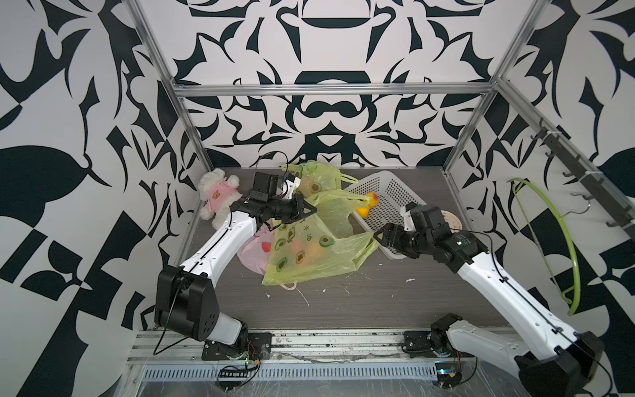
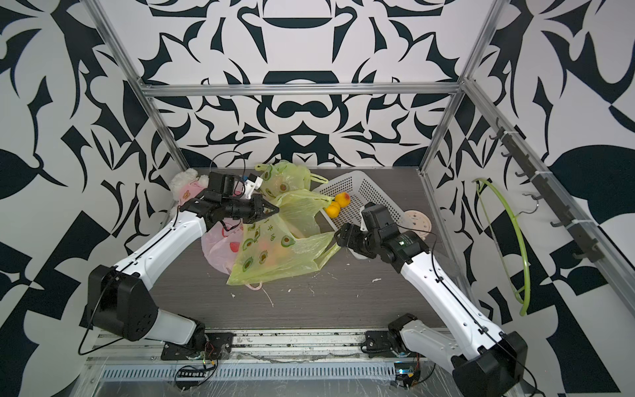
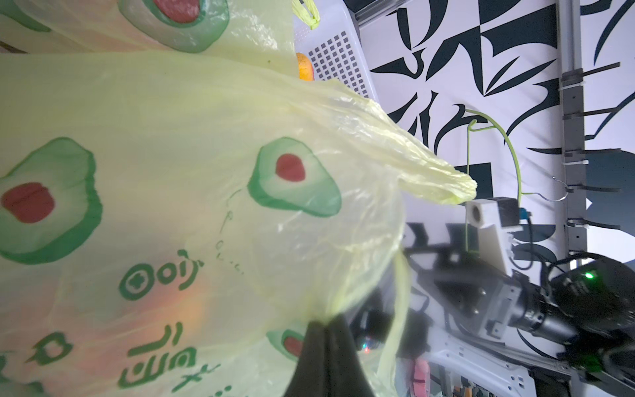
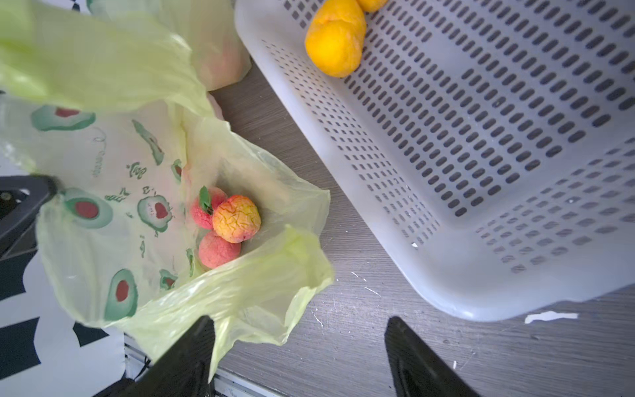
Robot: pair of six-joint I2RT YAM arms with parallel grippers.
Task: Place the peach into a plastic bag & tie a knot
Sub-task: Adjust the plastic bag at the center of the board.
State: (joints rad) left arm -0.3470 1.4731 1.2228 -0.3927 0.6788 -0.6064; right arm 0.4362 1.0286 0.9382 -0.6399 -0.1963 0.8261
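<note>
Right wrist view: right gripper (image 4: pixel 299 319) gapes empty beside the bag (image 4: pixel 103 147); left gripper (image 1: pixel 309 209) pinches its edge.

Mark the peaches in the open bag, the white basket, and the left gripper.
peaches (image 4: pixel 236 219): right wrist view, on the cracked yellow-red one.
white basket (image 4: pixel 481 299): right wrist view, on its corner wall.
left gripper (image 1: pixel 312 209): a top view, at its tips, shut on the bag (image 1: pixel 309 261).

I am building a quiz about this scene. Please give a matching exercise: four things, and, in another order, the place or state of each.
1. left end effector
2. right end effector
3. red-orange peaches
4. yellow fruit

A. in the white basket
B. shut on the avocado-print bag
C. open
D. inside the avocado-print bag

Pairs: 1-B, 2-C, 3-D, 4-A
</note>
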